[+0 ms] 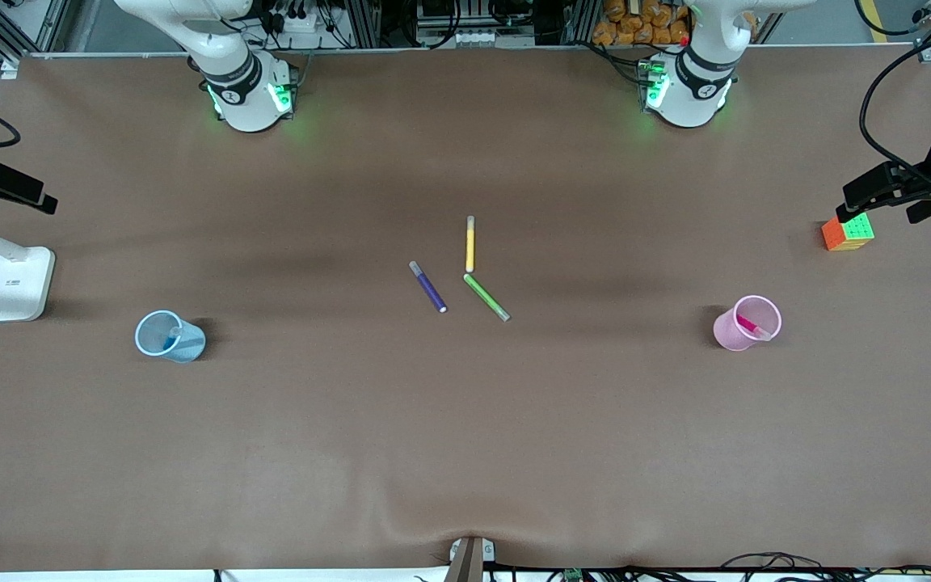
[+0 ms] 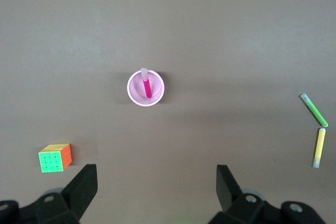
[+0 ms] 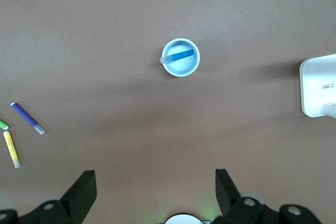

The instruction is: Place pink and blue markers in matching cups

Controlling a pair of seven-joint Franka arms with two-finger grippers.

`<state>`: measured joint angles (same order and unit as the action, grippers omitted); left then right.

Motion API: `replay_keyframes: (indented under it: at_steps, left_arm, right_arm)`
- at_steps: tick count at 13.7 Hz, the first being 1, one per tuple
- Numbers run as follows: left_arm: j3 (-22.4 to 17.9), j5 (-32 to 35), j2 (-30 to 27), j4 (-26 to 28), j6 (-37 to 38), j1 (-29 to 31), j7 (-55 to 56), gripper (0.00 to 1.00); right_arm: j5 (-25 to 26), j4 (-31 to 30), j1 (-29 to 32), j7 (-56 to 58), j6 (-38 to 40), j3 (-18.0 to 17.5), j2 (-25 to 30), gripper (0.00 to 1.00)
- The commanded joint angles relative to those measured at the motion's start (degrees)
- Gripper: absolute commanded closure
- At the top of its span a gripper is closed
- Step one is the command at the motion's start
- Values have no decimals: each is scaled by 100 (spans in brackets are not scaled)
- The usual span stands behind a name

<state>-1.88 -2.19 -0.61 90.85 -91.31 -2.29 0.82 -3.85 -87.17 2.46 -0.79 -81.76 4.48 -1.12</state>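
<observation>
Pink marker (image 2: 147, 85): leaning in pink cup (image 2: 134, 94), under left gripper (image 2: 156, 186), jaws wide, empty.
Blue marker (image 3: 179, 55): leaning in blue cup (image 3: 178, 70), under right gripper (image 3: 156, 187), wide, empty.

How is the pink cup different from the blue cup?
The pink cup holds a pink marker; the blue cup holds a blue marker. The pink cup stands toward the left arm's end of the table, the blue cup toward the right arm's. Both stand upright with one marker leaning inside.
</observation>
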Motion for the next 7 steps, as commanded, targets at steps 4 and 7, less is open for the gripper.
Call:
replay_keyframes:
  at_steps: [4,7]
  left_arm:
    - [3,123,43,-85,43,-8,-38,0]
    - [3,272,43,-76,43,-26,-117,0]
  right_arm:
    - [-90,-64,53,-36,81,-35,68,0]
    - [-90,-55,53,-36,72,-35,68,0]
